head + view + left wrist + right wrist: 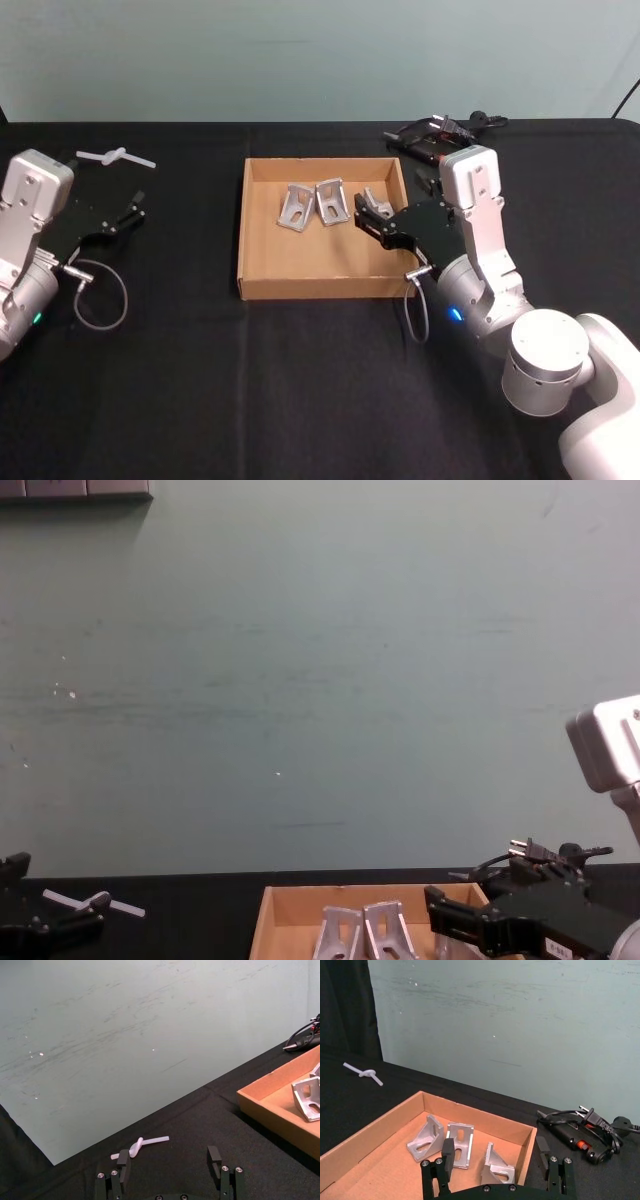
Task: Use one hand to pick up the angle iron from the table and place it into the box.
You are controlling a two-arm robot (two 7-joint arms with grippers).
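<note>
The cardboard box (310, 286) sits mid-table on the black table (300, 390). Three silver angle irons lie inside it: one (296, 207), a second (331, 200), and a third (375, 203) near the right wall. My right gripper (362, 220) hovers open over the box's right side. In the right wrist view its fingers (447, 1154) stand wide apart on either side of the third angle iron (495, 1169), which rests on the box floor. My left gripper (138, 208) is parked open at the table's left, holding nothing.
A black power tool with cord and plug (440, 135) lies behind the box's right corner. A white plastic piece (115, 157) lies far left, ahead of the left gripper (169, 1159). Grey cable loops (100, 295) hang by each wrist.
</note>
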